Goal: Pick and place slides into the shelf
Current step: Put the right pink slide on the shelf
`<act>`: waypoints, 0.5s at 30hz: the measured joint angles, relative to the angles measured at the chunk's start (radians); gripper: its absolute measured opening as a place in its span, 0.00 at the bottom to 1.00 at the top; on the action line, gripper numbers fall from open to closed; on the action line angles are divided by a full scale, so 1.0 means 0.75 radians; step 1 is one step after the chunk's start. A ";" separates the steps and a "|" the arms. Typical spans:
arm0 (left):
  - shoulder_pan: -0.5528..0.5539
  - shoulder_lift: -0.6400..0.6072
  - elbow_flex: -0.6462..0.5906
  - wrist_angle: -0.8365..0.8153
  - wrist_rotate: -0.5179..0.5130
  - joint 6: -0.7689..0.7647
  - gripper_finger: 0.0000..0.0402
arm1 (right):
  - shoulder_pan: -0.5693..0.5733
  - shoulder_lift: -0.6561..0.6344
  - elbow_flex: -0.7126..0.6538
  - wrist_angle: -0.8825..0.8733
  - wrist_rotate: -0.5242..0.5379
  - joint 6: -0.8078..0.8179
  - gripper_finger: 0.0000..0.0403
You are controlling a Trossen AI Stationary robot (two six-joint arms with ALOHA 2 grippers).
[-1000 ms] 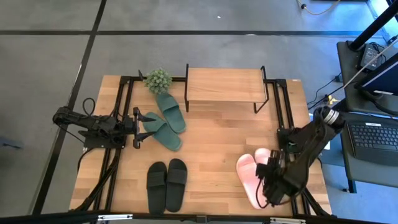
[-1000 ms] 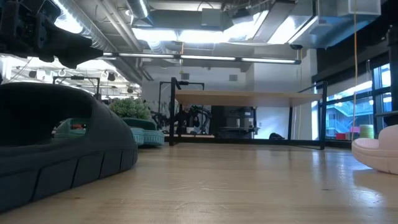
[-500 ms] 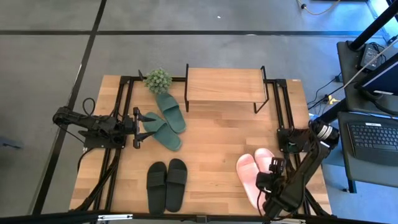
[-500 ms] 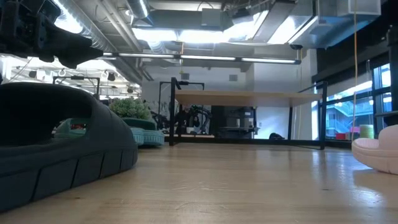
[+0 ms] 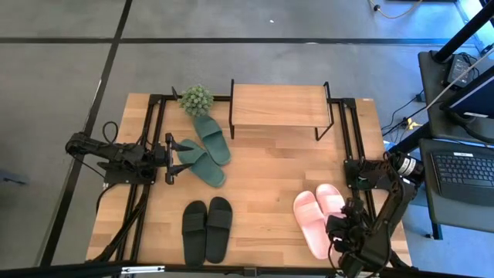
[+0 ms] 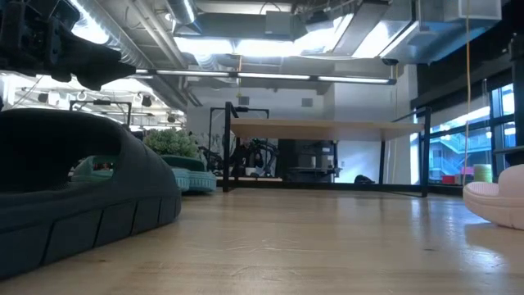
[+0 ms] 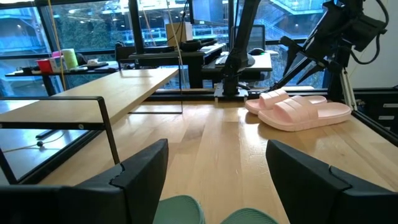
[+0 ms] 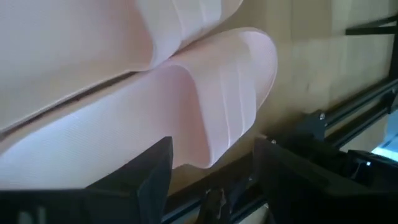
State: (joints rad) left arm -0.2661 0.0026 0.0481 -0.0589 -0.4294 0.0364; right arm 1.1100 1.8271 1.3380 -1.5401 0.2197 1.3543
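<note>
The pink slides (image 5: pixel 316 216) lie side by side on their soles near the table's right near corner. My right gripper (image 5: pixel 340 229) hangs open just off their near right end; in its wrist view the open fingers (image 8: pixel 214 180) flank one pink slide's rim (image 8: pixel 211 146) without visibly touching it. The black slides (image 5: pixel 207 228) sit near the near edge, and the dark green slides (image 5: pixel 205 150) lie left of centre. My left gripper (image 5: pixel 180 157) waits open beside the green pair (image 7: pixel 181 210). The shelf (image 5: pixel 279 106) stands on its black frames at the far edge.
A small potted plant (image 5: pixel 196 99) stands left of the shelf, by the green slides' far end. Black rails (image 5: pixel 351 147) run along the table's left and right sides. Bare wood (image 5: pixel 270 177) lies between the shelf and the slides. A desk with a laptop (image 5: pixel 463 166) is beyond the right edge.
My right arm has shifted slightly toward the table's near right corner, and the pink pair is still partly covered. The slides themselves have not moved.
</note>
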 joint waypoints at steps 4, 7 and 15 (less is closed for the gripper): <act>0.000 0.000 0.000 0.000 0.000 -0.001 0.66 | 0.000 0.000 -0.001 -0.002 0.013 -0.002 0.56; 0.000 0.000 0.000 0.000 0.000 -0.001 0.66 | 0.000 -0.001 -0.013 0.018 0.070 0.002 0.56; 0.000 0.000 0.000 0.000 0.001 0.000 0.66 | 0.013 -0.001 -0.162 0.151 0.104 -0.003 0.56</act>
State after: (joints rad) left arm -0.2661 0.0029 0.0479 -0.0589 -0.4290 0.0364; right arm 1.1197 1.8263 1.2166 -1.4272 0.2974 1.3518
